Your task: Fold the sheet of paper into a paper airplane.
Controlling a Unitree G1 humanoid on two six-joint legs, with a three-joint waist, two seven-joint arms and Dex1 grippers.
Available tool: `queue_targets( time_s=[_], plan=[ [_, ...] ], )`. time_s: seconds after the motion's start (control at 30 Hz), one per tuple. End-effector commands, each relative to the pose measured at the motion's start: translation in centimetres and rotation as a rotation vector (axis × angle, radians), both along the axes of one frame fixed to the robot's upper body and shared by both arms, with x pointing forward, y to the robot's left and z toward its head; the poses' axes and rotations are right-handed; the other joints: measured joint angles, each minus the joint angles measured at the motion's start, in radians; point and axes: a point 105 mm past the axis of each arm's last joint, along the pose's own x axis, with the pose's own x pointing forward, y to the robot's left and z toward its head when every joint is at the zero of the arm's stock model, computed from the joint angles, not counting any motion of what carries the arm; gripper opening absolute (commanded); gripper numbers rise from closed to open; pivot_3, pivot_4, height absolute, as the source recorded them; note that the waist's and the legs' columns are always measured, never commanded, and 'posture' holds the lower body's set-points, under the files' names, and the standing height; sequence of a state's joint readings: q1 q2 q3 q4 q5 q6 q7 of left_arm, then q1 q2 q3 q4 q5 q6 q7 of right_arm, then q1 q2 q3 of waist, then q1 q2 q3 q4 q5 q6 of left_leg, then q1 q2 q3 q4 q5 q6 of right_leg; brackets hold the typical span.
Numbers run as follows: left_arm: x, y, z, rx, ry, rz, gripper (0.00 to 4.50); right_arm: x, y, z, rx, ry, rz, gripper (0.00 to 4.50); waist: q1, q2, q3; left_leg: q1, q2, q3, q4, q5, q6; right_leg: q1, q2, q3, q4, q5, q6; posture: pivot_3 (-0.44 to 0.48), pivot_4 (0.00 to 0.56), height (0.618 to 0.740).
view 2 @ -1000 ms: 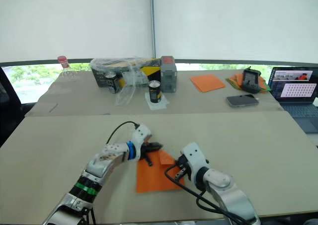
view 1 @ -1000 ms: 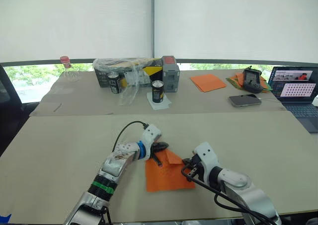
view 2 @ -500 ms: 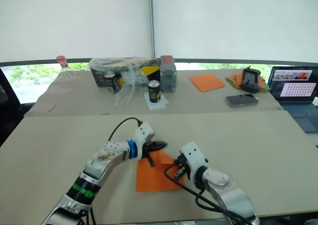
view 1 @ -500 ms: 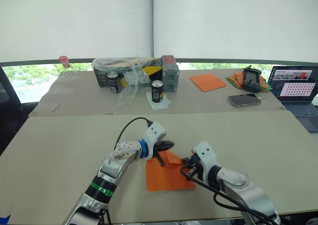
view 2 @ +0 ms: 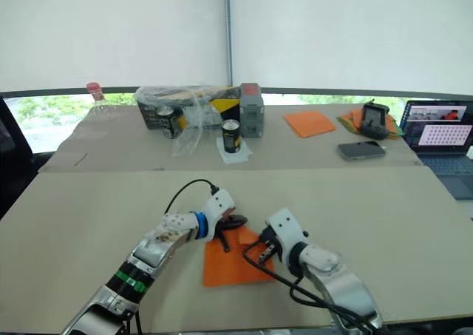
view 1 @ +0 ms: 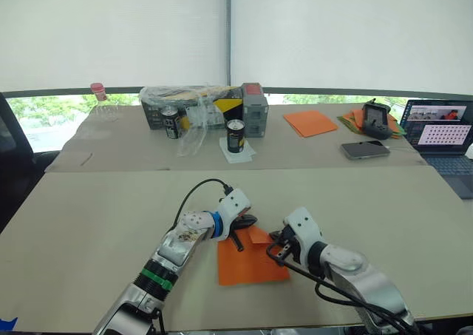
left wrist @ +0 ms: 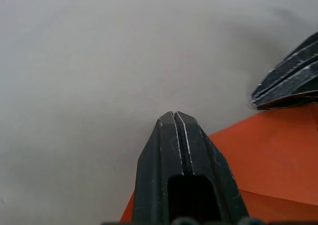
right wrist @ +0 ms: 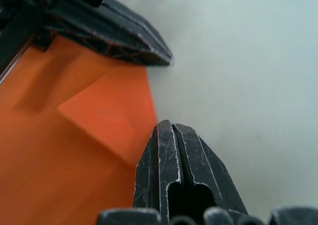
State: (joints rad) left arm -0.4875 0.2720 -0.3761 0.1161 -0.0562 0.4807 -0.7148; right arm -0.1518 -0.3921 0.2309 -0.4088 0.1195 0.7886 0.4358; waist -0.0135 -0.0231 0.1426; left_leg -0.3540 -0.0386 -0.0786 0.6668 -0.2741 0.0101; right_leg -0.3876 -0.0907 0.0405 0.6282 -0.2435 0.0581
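The sheet of paper (view 1: 248, 264) is bright orange and lies flat on the near table, with its far right corner folded over into a small triangular flap (right wrist: 113, 119). My left gripper (view 1: 246, 220) is shut, its tip at the sheet's far left corner and pointing across the far edge. My right gripper (view 1: 276, 242) is also shut, resting at the sheet's right edge just beside the flap. Nothing shows between either pair of fingers. In the left wrist view the shut fingers (left wrist: 174, 135) sit over the sheet's edge (left wrist: 271, 150).
On the far table stand two dark cans (view 1: 235, 136), a plastic-wrapped box (view 1: 199, 106) and a bottle (view 1: 99, 102). A paler orange sheet (view 1: 309, 122), a phone (view 1: 364, 149), an orange-and-green paper pile (view 1: 355, 120) and a laptop (view 1: 443, 139) lie to the right.
My left gripper has edged right along the sheet's far edge. My right gripper has crept slightly towards the folded flap. The sheet stays in place.
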Motion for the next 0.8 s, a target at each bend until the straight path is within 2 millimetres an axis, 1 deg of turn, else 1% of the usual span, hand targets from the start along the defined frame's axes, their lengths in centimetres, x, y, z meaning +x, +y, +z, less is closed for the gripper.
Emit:
queue_targets(
  time_s=[0.03,0.1,0.43,0.57,0.67,0.8],
  plan=[
    [-1.2,0.1,-2.4,0.055,0.074,-0.015,0.0,0.5,0.6,-0.4,-0.001,-0.003,0.004,0.07,0.0,0.0,0.0,0.0,0.0,0.0,0.0,0.0,0.0,0.0,0.0,0.0,0.0,0.0,0.0,0.0,0.15,0.74],
    [-1.3,0.2,-2.5,0.058,0.078,-0.016,0.0,0.7,1.0,-0.2,0.014,-0.006,0.01,0.07,0.0,0.0,0.0,0.0,0.0,0.0,-0.001,0.0,0.0,0.0,0.0,0.0,0.0,0.0,0.0,0.0,0.15,0.74],
    [-1.5,0.1,-2.6,0.058,0.084,-0.028,0.0,0.2,2.7,0.3,0.08,-0.027,0.059,0.07,0.0,0.0,0.0,0.0,0.0,0.0,-0.002,0.0,0.0,-0.001,-0.001,0.0,-0.001,0.0,0.0,0.0,0.15,0.74],
    [-1.6,0.0,-2.6,0.057,0.088,-0.032,0.0,-0.2,3.1,-0.1,0.096,0.007,0.076,0.07,0.0,0.0,0.0,0.0,0.0,0.0,-0.003,0.0,0.0,-0.001,-0.001,0.0,-0.002,0.0,0.0,0.0,0.15,0.74],
    [-1.6,0.1,-2.7,0.057,0.091,-0.032,0.0,-0.5,2.9,-0.8,0.087,0.033,0.075,0.07,0.0,0.0,0.0,0.0,0.0,0.0,-0.003,0.0,0.0,-0.001,-0.001,0.0,-0.002,0.0,0.0,0.0,0.15,0.74],
    [-1.6,0.2,-2.7,0.059,0.093,-0.031,0.0,-0.4,1.7,-2.2,0.025,0.071,0.016,0.07,0.0,0.0,0.0,0.0,0.0,0.0,-0.004,0.0,0.0,-0.001,-0.001,0.0,-0.002,0.0,0.0,0.0,0.15,0.74]
  ],
)
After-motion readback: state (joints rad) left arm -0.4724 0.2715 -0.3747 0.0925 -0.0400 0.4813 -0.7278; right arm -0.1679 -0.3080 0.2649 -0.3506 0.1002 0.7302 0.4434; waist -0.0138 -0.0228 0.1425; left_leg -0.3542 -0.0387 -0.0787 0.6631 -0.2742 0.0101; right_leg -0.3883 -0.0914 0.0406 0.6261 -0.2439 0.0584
